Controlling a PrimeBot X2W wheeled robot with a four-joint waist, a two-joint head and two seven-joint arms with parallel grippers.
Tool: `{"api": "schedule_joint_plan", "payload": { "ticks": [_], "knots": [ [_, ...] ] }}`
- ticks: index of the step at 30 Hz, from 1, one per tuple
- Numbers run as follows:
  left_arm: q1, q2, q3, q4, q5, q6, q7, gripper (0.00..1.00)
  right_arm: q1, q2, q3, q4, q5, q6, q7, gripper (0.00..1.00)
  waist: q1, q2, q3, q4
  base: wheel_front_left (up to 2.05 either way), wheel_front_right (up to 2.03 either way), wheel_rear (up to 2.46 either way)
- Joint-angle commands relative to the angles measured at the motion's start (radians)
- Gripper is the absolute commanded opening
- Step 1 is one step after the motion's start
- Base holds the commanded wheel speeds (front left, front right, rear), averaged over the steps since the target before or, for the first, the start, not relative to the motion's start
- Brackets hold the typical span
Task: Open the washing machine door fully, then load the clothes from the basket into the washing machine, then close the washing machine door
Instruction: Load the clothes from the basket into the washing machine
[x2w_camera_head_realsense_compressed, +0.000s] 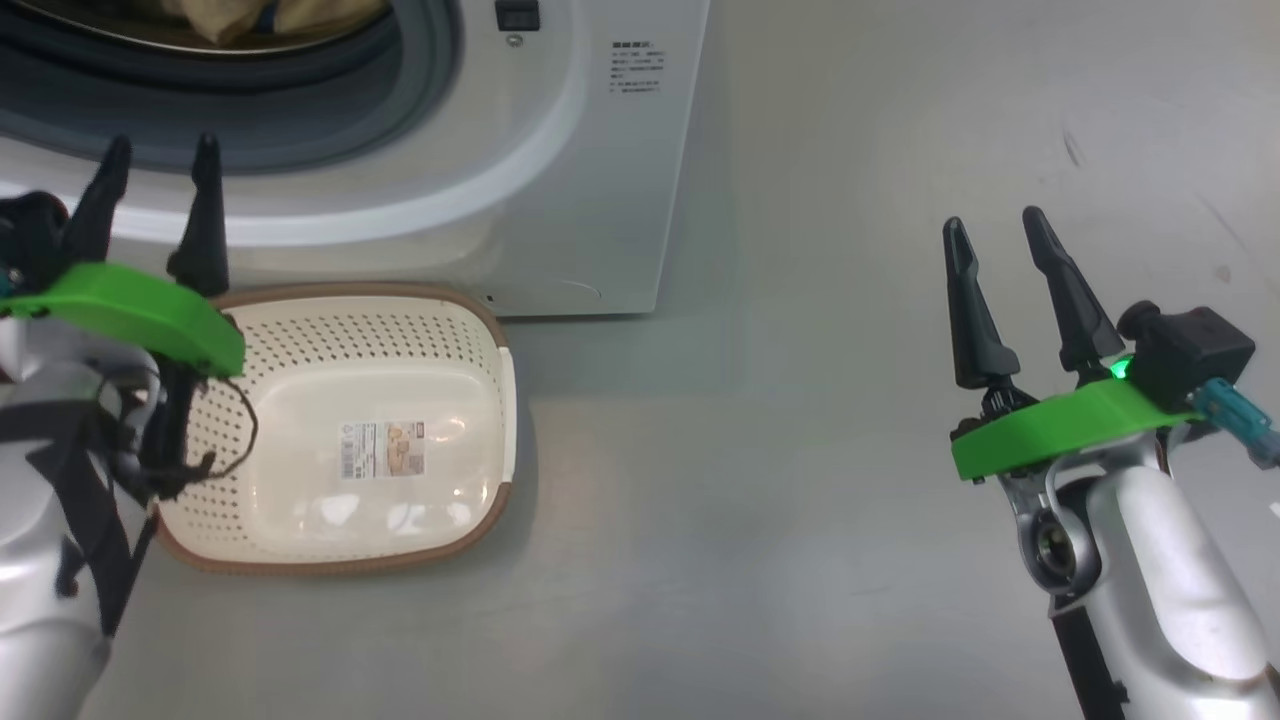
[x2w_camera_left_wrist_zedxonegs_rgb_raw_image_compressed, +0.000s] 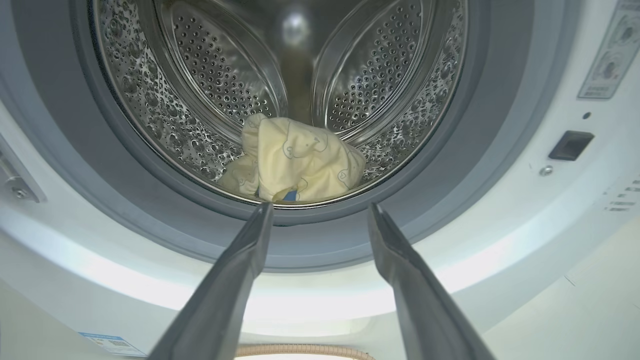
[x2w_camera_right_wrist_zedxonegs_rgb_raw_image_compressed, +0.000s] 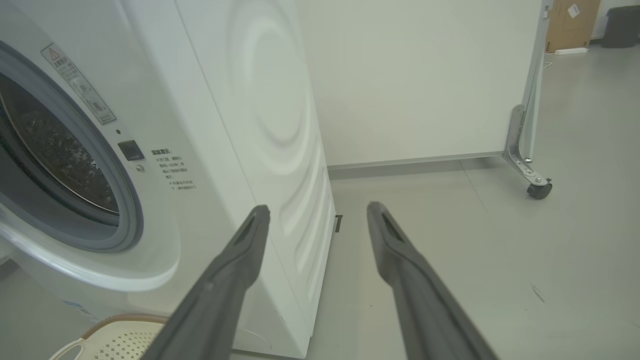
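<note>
The white washing machine (x2w_camera_head_realsense_compressed: 560, 200) stands at the top left with its drum mouth uncovered; its door is out of view. Pale yellow clothes (x2w_camera_left_wrist_zedxonegs_rgb_raw_image_compressed: 295, 162) lie at the front of the steel drum (x2w_camera_left_wrist_zedxonegs_rgb_raw_image_compressed: 220, 75). The cream basket (x2w_camera_head_realsense_compressed: 370, 430) sits on the floor before the machine, with just a sticker on its base. My left gripper (x2w_camera_head_realsense_compressed: 160, 165) is open, fingers pointing at the drum's lower rim, nothing between them. My right gripper (x2w_camera_head_realsense_compressed: 995, 235) is open over bare floor to the right of the machine.
Grey floor (x2w_camera_head_realsense_compressed: 850, 450) stretches to the right of the machine. In the right wrist view a white partition (x2w_camera_right_wrist_zedxonegs_rgb_raw_image_compressed: 425, 75) on a caster foot (x2w_camera_right_wrist_zedxonegs_rgb_raw_image_compressed: 540, 190) stands behind the machine, with a cardboard box (x2w_camera_right_wrist_zedxonegs_rgb_raw_image_compressed: 570, 20) and a dark bin (x2w_camera_right_wrist_zedxonegs_rgb_raw_image_compressed: 622, 25) far off.
</note>
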Motion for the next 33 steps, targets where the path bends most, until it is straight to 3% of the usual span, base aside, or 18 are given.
{"api": "schedule_joint_plan", "payload": {
  "ticks": [1,12,23,33],
  "knots": [
    [0.007,0.041,0.044,-0.036,0.012,0.005,-0.007,1.0,0.016,0.001,0.007,-0.023,-0.009,0.003,-0.007,1.0,0.0001,-0.0001,-0.048,0.033,0.0,0.0,0.0],
    [0.339,0.031,0.149,-0.254,0.062,0.076,-0.007,1.0,0.104,-0.003,-0.012,-0.018,-0.013,0.003,-0.007,1.0,0.0001,-0.0001,-0.2,0.086,0.0,0.0,0.0],
    [0.657,-0.081,0.257,-0.462,0.179,0.127,-0.007,1.0,0.216,-0.008,-0.017,-0.01,-0.002,0.003,-0.007,1.0,0.0001,-0.0001,-0.35,0.137,0.0,0.0,0.0],
    [0.791,-0.181,0.355,-0.545,0.288,0.099,-0.007,1.0,0.251,-0.008,0.0,-0.018,0.011,0.003,-0.007,1.0,0.0001,-0.0001,-0.395,0.134,0.0,0.0,0.0]
  ]
}}
